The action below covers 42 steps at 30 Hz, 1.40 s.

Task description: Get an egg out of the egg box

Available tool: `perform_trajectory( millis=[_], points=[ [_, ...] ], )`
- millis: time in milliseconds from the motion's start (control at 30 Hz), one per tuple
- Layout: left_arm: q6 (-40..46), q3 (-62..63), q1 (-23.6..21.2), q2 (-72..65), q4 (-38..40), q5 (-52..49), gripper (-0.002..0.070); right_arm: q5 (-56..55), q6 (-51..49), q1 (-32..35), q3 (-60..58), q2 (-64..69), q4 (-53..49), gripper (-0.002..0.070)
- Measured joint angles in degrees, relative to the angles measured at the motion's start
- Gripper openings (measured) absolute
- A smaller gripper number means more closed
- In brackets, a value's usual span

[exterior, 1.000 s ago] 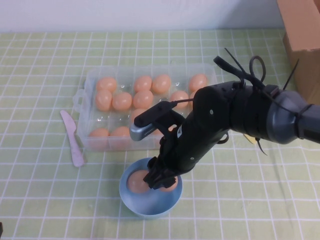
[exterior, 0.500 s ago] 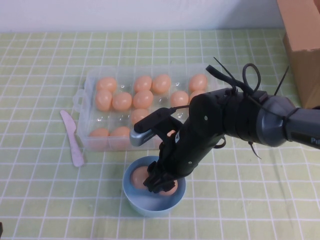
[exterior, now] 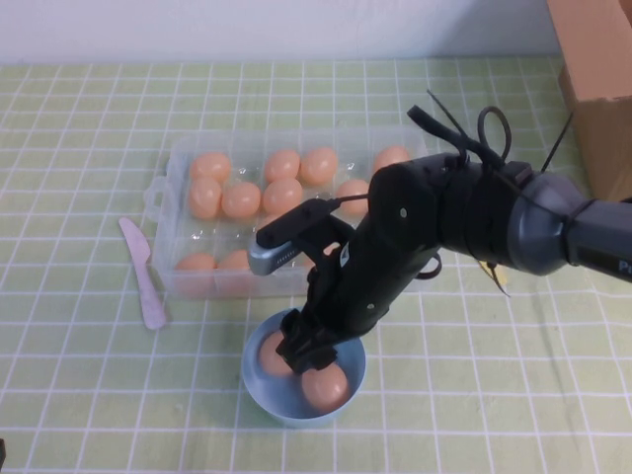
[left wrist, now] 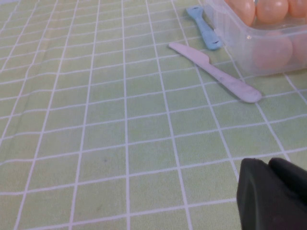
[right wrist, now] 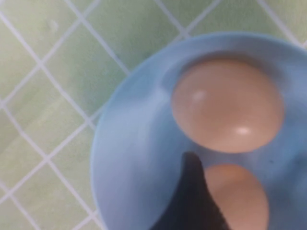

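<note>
Eggs fill much of the egg box (exterior: 188,163), which sits on the green checked cloth (exterior: 89,109) toward the far side of the table. I have the right gripper (exterior: 304,348) low over the light-blue bowl (exterior: 259,390), just on the near side of the box. Two eggs lie in the bowl: the egg (exterior: 324,387) nearest me sits free and plain to see, and a second egg (exterior: 269,354) lies beside it toward the left, partly hidden by my arm. In the right wrist view one dark fingertip (right wrist: 194,201) rests against the edge of one egg (right wrist: 240,203) (I see only that single finger, so I cannot tell how wide the jaws stand or whether they hold anything). The left gripper (left wrist: 273,191) hangs low over bare cloth, well left of the box; its jaws are shut. A pale plastic knife (exterior: 143,274) lies just left of the box, and a brown cardboard carton (exterior: 592,79) stands at the far right.
</note>
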<state>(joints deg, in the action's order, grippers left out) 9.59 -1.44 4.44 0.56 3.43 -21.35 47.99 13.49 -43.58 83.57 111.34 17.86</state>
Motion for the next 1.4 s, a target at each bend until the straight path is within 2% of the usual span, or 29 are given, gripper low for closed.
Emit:
perform_trajectory(
  millis=[133, 233, 267, 433, 533, 767, 1033, 1400],
  points=[
    [0.00, 0.00, 0.00, 0.00, 0.00, 0.00, 0.0002, 1.75, 0.00, 0.00, 0.77, -2.08, 0.00, 0.0456],
    [0.00, 0.00, 0.00, 0.00, 0.00, 0.00, 0.0002, 4.67, 0.00, 0.00, 0.77, -5.90, -0.26, 0.0400],
    [0.00, 0.00, 0.00, 0.00, 0.00, 0.00, 0.0002, 5.51, 0.00, 0.00, 0.77, -6.87, -0.26, 0.0371],
    [0.00, 0.00, 0.00, 0.00, 0.00, 0.00, 0.0002, 11.61, -1.26, 0.00, 0.51, -15.63, -0.26, 0.0095],
    [0.00, 0.00, 0.00, 0.00, 0.00, 0.00, 0.0002, 15.11, -2.48, 0.00, -0.52, -19.36, -0.26, 0.0014],
    [0.00, 0.00, 0.00, 0.00, 0.00, 0.00, 0.0002, 21.57, -2.85, 0.00, -3.30, -24.07, -2.32, -0.0013],
    [0.00, 0.00, 0.00, 0.00, 0.00, 0.00, 0.0002, 22.66, -5.30, 0.00, -12.62, -34.74, -4.86, -0.0015],
    [0.00, 0.00, 0.00, 0.00, 0.00, 0.00, 0.0002, 23.08, -7.64, 0.00, -16.44, -42.96, -12.40, -0.0016]
  ],
)
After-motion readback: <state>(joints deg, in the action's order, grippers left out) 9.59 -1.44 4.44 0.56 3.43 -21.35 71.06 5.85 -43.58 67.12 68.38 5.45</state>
